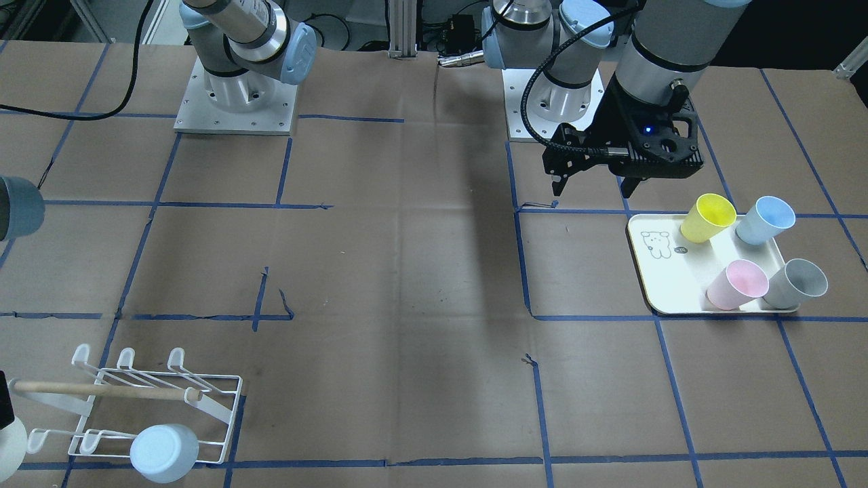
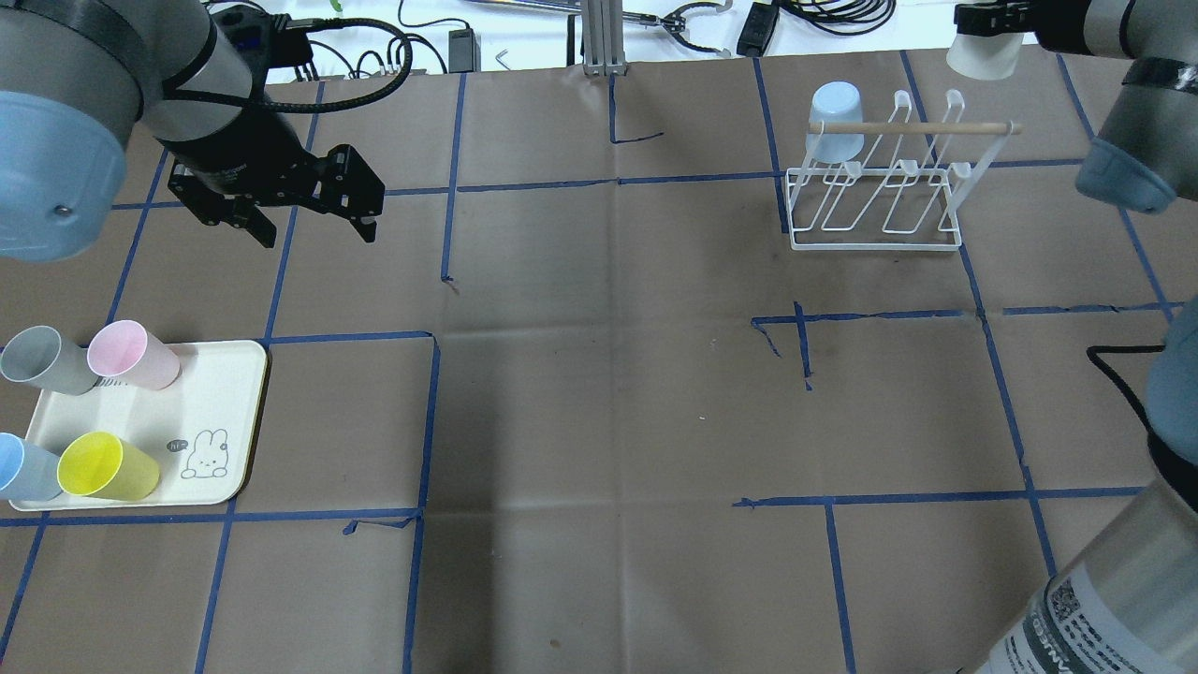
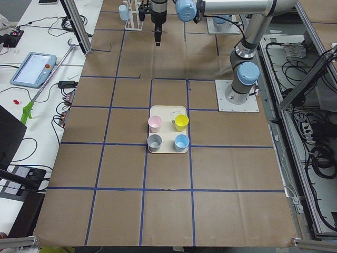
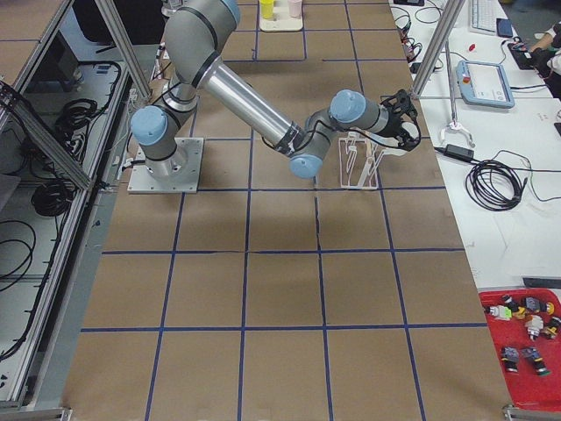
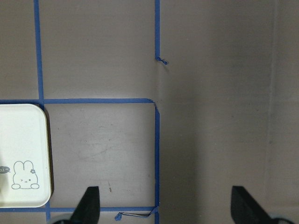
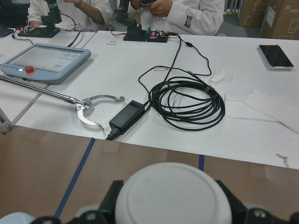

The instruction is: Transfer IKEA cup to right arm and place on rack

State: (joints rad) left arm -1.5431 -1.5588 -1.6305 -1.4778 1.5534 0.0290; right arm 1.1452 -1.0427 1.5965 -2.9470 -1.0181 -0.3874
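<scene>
Nearest the robot, on its left, sits the cream tray (image 2: pixel 229 412) with the rabbit drawing. It carries four cups standing mouth-up: the yellow cup (image 2: pixel 105 465) and blue cup (image 2: pixel 21 468) in the near row, the pink cup (image 2: pixel 131 354) and grey cup (image 2: pixel 42 360) behind them.

Just beyond the tray, the left gripper (image 2: pixel 312 229) hovers above the table (image 2: pixel 608 421). Its jaws are spread wide with nothing between them. Its wrist camera shows only brown paper and blue tape between the fingertips, with the tray's corner at the edge of the view.

Now across to the far right. The rack (image 2: pixel 875 220) stands on the paper with its wooden dowel (image 2: pixel 917 127) lying across the top. One pale blue cup (image 2: pixel 833 117) is already upended on the far corner peg, at the end toward the table's middle. The other pegs are bare.

Farthest of all is the right arm (image 2: pixel 1123 178), reaching out to the table's far edge. The right gripper (image 6: pixel 172 205) is clenched on the white cup (image 2: pixel 983 56). In the wrist view the cup's rounded white body fills the space between the two black fingers. The cup is held just beyond the dowel's outer end — close to the rack, but not on a peg. Past it lies a white bench with a coiled black cable (image 6: pixel 187 100).
</scene>
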